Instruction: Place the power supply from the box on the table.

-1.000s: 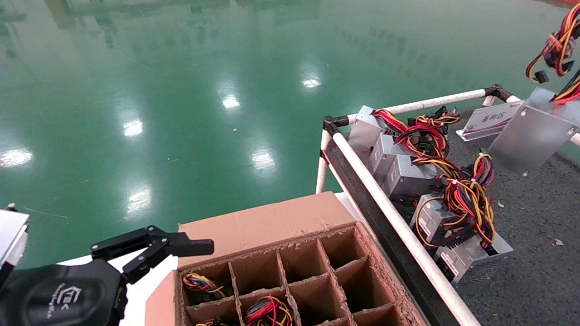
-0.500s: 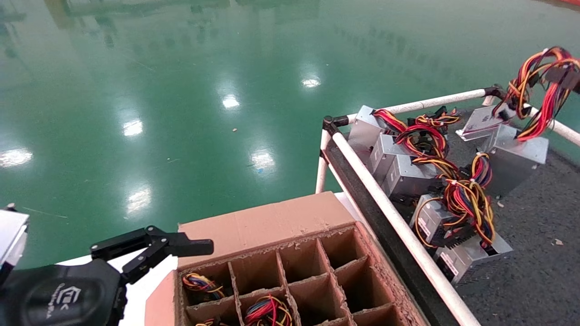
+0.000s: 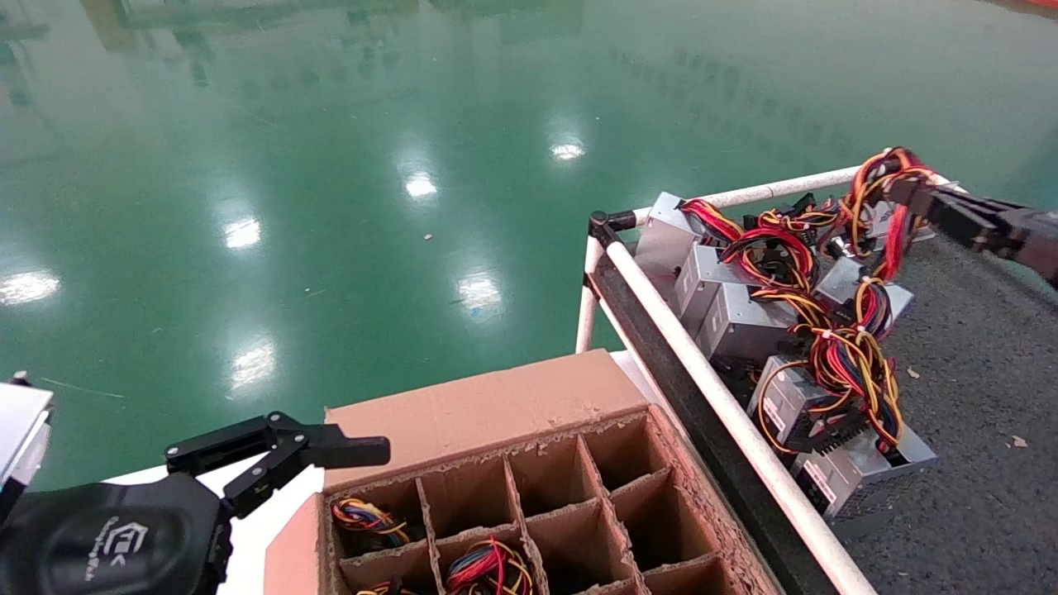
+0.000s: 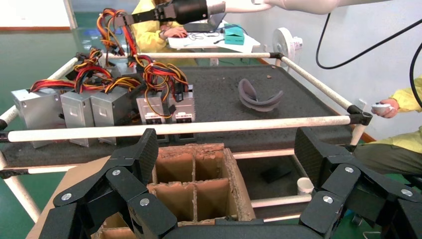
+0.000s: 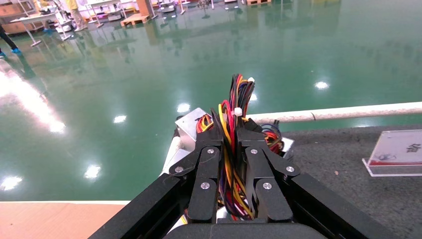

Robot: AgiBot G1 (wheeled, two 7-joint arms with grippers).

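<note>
Right gripper (image 3: 905, 194), clenched on the wire bundle (image 3: 878, 197) of the power supply (image 3: 860, 285), has dropped in the head view from high above the table (image 3: 975, 430) until the case below it meets the row of units (image 3: 736, 310) there, so release looks near. From the left wrist, the parked left gripper (image 4: 226, 164) gapes over the box (image 4: 199, 179), and the right wrist shows fingers (image 5: 206, 172) pinching wires

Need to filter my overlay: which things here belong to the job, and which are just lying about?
Job:
- power supply, hung by its wires from the right end effector
- box
- table
- left end effector, idle beside the box

Lying about:
- grey curved strap
- white sign
</note>
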